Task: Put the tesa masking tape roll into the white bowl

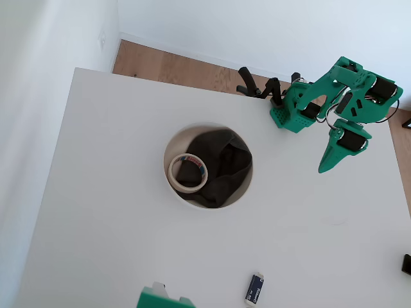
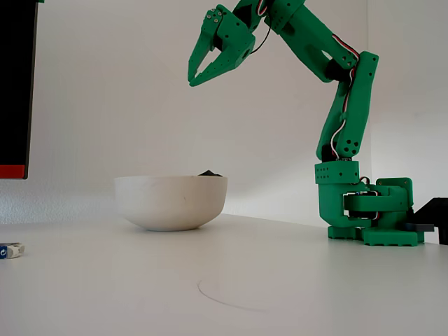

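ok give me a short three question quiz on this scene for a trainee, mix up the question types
1. True or false: the tesa masking tape roll lies on the table beside the white bowl.
2. Multiple choice: where is the green pincer in the fixed view? A) raised in the air above bowl height B) resting on the table C) down inside the bowl
3. Fill in: the small blue-and-white oblong object lies on the ____, apart from the bowl.

Key:
1. False. The roll sits inside the bowl, on the dark grey cloth.
2. A. It holds nothing, fingers slightly parted.
3. Table.
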`<state>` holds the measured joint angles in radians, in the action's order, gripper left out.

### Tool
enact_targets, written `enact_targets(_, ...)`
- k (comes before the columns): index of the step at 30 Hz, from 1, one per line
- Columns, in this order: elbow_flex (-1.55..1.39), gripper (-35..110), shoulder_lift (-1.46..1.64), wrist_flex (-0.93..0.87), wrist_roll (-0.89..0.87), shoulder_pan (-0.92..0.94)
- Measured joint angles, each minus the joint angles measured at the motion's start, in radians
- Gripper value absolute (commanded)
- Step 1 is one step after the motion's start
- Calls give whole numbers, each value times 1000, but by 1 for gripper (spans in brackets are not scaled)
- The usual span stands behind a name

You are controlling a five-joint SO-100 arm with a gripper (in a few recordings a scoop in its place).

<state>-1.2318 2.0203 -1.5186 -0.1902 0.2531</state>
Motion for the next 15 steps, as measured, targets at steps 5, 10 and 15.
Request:
enact_targets(5,-166,-8,144,0,20,-184)
enact_targets(10,-388,-8,295,58,31,-276)
enact_targets(15,-523,-8,388,106,31,-311)
